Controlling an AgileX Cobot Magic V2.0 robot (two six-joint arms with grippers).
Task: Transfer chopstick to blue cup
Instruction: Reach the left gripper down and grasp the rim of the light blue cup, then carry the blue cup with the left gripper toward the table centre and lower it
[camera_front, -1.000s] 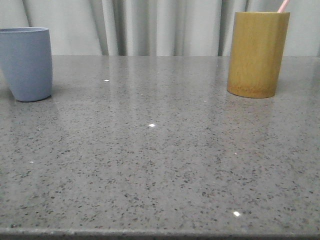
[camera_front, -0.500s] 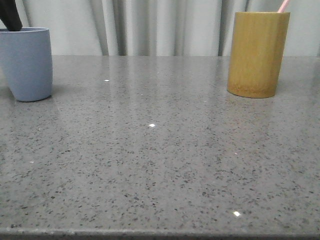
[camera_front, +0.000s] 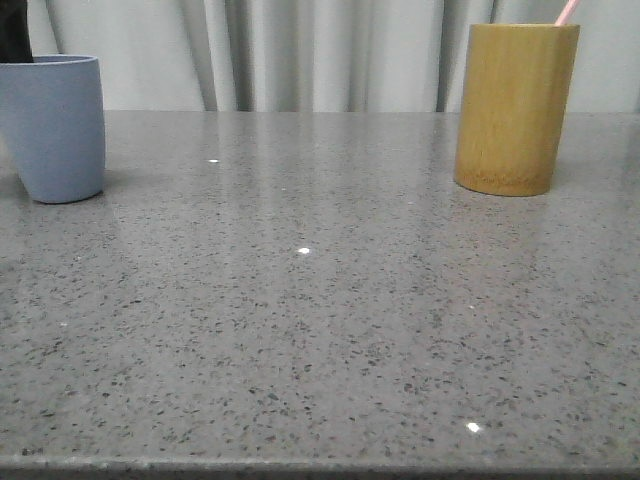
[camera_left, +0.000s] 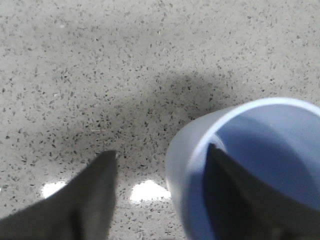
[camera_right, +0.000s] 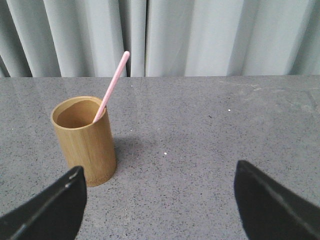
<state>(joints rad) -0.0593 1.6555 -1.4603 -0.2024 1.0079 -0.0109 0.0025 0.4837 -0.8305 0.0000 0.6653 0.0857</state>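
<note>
Left claw (camera_left: 160, 157) newly lowered, wide astride blue cup (camera_left: 250, 165) rim; right claw (camera_right: 160, 192) wide, chopstick (camera_right: 111, 87) in bamboo cup (camera_right: 85, 140).

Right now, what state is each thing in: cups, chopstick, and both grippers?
blue cup: upright, nothing inside but one finger of the left gripper
bamboo cup: upright, holding the chopstick
chopstick: leaning in the bamboo cup, ungrasped
left gripper: open, straddling the blue cup's rim
right gripper: open, holding nothing

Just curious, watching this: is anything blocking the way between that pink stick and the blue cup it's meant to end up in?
Nothing visible on the table between them. The chopstick stands in the bamboo cup; the left end effector straddles the blue cup rim, one finger inside.
</note>
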